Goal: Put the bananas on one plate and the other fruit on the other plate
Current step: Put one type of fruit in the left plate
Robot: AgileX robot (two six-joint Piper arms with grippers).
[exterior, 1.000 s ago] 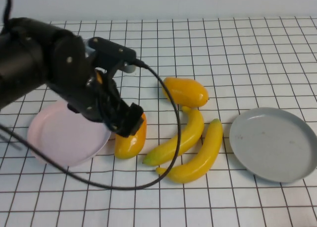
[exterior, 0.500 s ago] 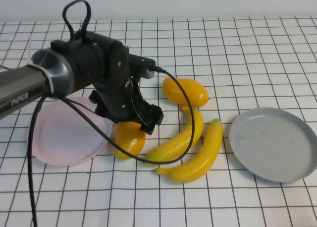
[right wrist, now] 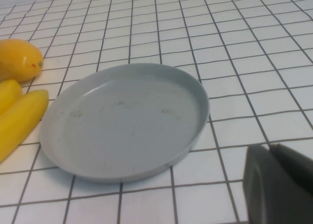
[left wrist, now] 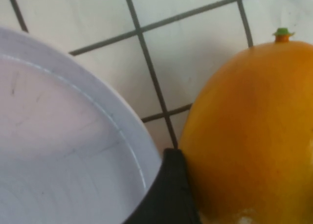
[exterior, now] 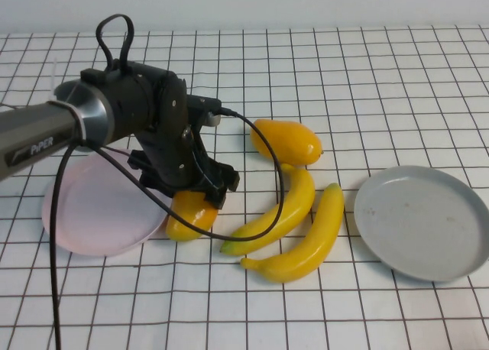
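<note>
The left gripper sits low over the nearer mango, just beside the pink plate toward the surface's left edge, jaws apart and straddling its upper end, one finger wedged between fruit and rim, while the right gripper, clenched empty, waits beside the grey-blue plate.

Gridded table: plates, bananas, mangoes.

bright even overhead light, soft faint shadows, glossy fruit highlights, left wrist close-up slightly soft
</note>
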